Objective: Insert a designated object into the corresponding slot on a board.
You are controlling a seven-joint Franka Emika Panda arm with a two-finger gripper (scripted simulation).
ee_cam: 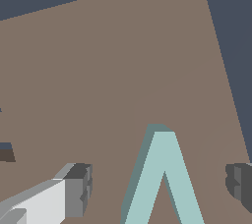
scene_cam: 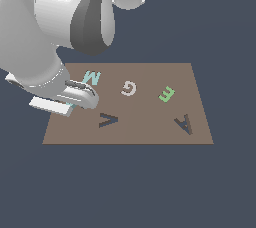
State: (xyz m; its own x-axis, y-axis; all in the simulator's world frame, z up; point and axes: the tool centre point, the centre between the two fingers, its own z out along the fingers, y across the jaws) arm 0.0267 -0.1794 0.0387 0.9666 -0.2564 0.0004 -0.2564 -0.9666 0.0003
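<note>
In the wrist view we see the teal V block (ee_cam: 165, 179) lying flat on the brown board (ee_cam: 108, 70), right between the two fingers of the claw (ee_cam: 160, 188). The fingers stand apart: one grey fingertip (ee_cam: 78, 188) is on one side of the block and the other fingertip (ee_cam: 241, 181) on the other side, and neither touches it. The gap to each pad is clear, so the claw is open around the block and holds nothing.

In the exterior view the claw (scene_cam: 70, 103) is low over the board (scene_cam: 150, 132) near the edge at the exterior view's left. The arm hides most of the block here; we see only a small teal bit (scene_cam: 71, 105) under the hand.

The dark V-shaped slot (scene_cam: 108, 120) is just beside the claw, toward the exterior view's right and a little nearer the camera. Nothing lies between them. The teal M (scene_cam: 91, 77) is close behind the claw. The white G (scene_cam: 129, 88), the green E (scene_cam: 166, 93) and the dark brown A recess (scene_cam: 184, 123) are farther toward the exterior view's right, well apart from the claw.
</note>
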